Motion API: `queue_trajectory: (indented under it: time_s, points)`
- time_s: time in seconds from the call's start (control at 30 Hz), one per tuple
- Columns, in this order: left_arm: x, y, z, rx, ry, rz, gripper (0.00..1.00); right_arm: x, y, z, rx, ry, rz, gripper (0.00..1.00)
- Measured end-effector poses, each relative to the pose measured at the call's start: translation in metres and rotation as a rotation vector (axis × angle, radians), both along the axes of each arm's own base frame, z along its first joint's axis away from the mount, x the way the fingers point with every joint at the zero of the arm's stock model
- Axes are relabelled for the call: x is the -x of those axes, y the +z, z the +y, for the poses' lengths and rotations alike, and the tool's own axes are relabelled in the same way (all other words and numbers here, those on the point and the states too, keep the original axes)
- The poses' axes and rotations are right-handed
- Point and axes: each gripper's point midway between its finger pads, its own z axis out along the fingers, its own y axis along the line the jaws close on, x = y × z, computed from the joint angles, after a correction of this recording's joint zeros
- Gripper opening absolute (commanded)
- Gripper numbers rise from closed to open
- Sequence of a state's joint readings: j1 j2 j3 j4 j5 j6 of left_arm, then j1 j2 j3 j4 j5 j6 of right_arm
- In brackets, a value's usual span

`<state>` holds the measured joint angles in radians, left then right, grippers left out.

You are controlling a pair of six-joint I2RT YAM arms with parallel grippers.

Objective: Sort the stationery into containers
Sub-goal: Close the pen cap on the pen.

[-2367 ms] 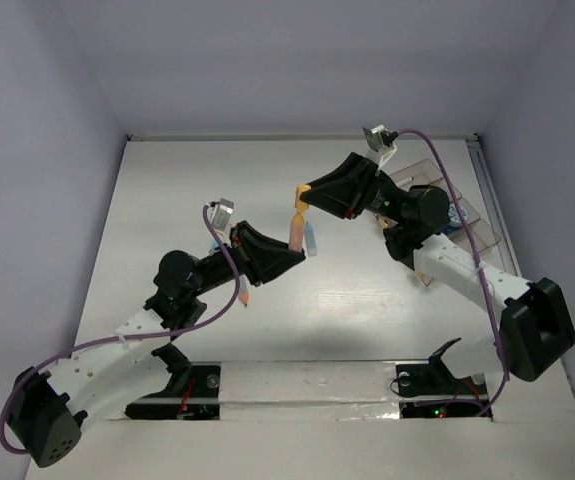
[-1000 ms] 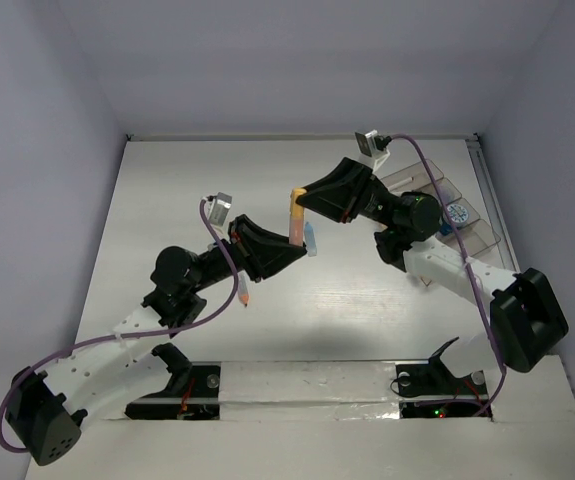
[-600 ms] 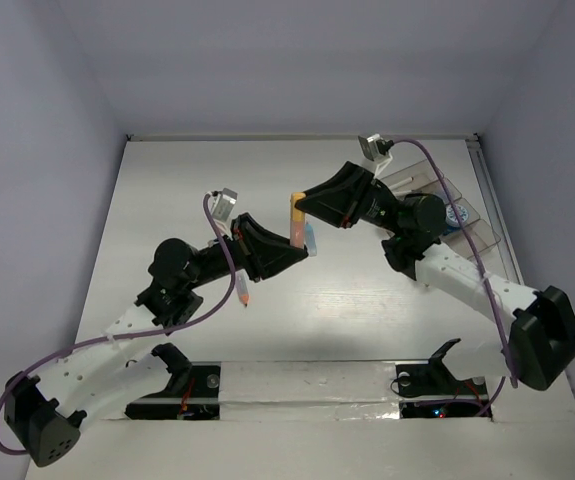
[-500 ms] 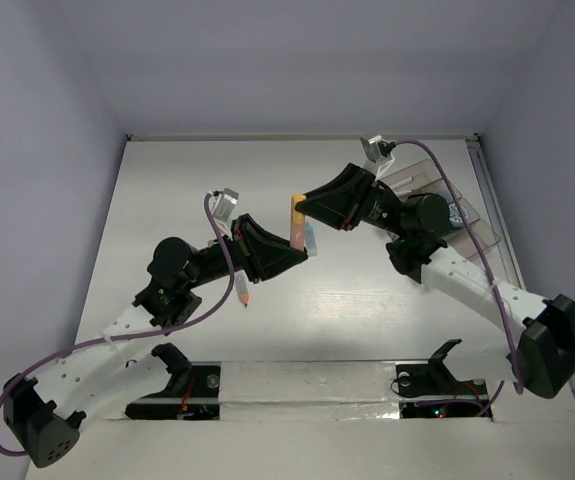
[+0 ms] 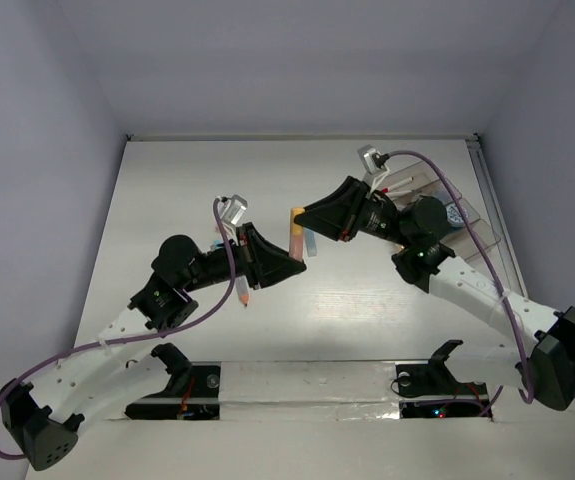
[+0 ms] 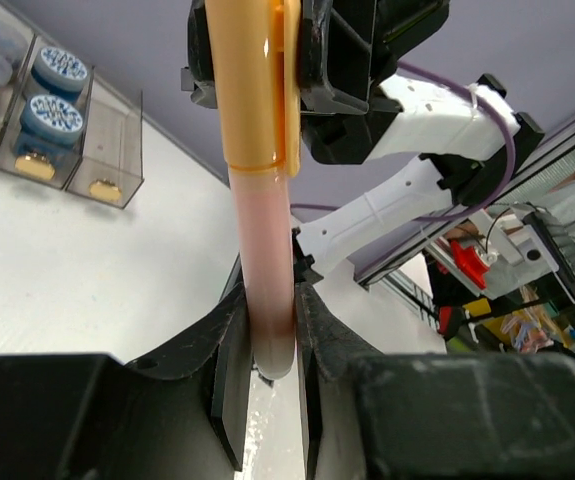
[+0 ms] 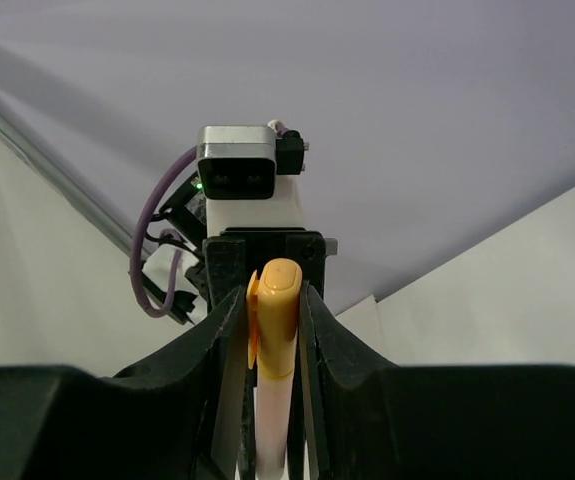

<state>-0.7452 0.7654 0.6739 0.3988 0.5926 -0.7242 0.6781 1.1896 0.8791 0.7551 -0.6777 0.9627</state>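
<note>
The matte black left tool [image 6: 270, 340] is clamped on the smooth, translucent pink barrel of a round marker-like stick [image 6: 264, 230], the right tool [image 7: 272, 305] pinches its glossy orange cap, both above the white desk [image 5: 197, 180], well left of the clear compartmented plastic tray [image 6: 117, 130].

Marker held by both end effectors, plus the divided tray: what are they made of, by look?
Marker: plastic by look; translucent pink barrel, light passes through it. Cap: opaque orange plastic, glossy, with a bright highlight streak. Tray: clear, slightly smoky rigid plastic, maybe acrylic; see-through walls with crisp straight edges. Exact polymers can't be told.
</note>
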Motion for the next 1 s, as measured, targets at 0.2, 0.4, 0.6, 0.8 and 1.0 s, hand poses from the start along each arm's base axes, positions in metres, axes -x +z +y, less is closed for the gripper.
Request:
queue_trajectory:
  time_s: [0.2,0.4,0.6,0.8,1.0]
  points:
    - [0.002,-0.005,0.0,-0.066,-0.009,0.016,0.0,0.002,-0.008,0.003,-0.013,-0.036,0.021,0.0]
    - [0.007,-0.005,0.002,-0.118,-0.022,0.011,0.0,0.006,-0.012,0.001,-0.042,-0.077,0.027,0.0]
    - [0.008,-0.013,0.002,-0.171,-0.032,0.038,0.0,0.009,-0.024,0.004,-0.054,-0.102,0.056,0.0]
    - [0.007,-0.02,-0.003,-0.208,-0.058,0.078,0.0,0.006,-0.033,0.004,-0.069,-0.136,0.076,0.0]
    - [0.007,-0.02,-0.002,-0.227,-0.08,0.104,0.0,0.004,-0.036,0.0,-0.087,-0.161,0.092,0.0]
